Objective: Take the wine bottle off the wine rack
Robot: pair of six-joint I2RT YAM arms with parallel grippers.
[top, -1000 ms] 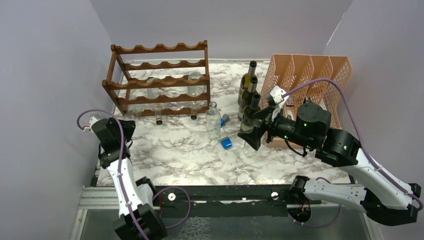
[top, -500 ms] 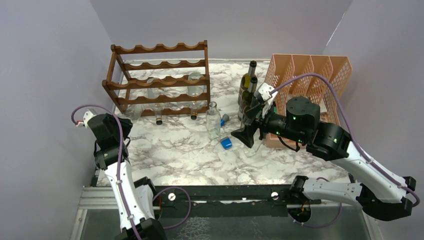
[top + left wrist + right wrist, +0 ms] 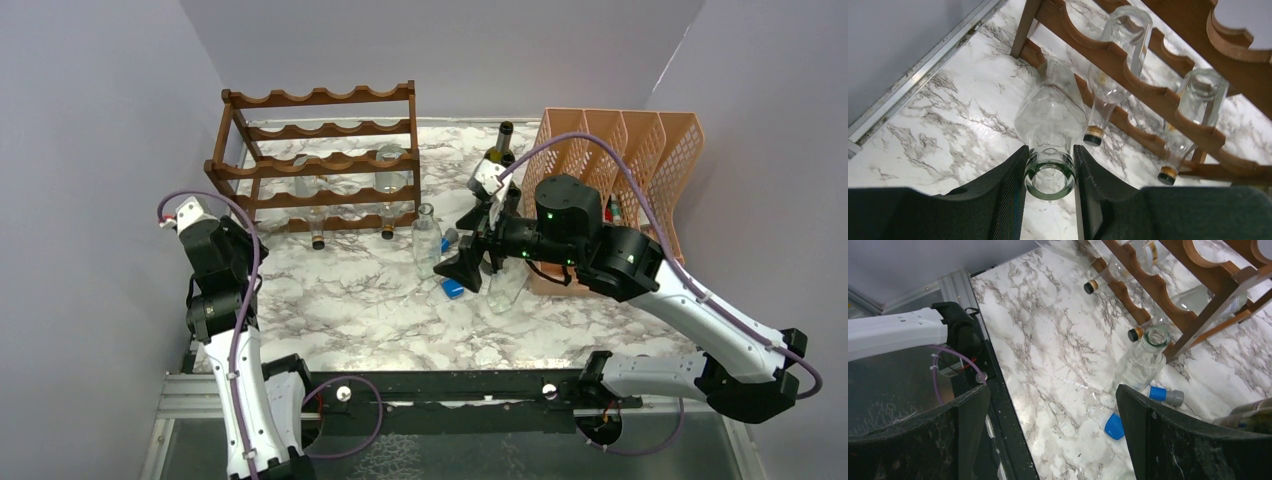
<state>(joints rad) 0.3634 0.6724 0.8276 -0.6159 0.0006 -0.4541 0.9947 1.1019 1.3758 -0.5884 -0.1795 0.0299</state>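
Left wrist: left fingers clamp wine bottle beside wine rack, table edge near; right fingers apart.

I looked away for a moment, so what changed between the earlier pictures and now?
The right tool, jaws wide open, swung left, away from the dark bottles toward the standing bottle. The left tool stayed shut on a clear bottle, rising and turning. The wine rack is unchanged.
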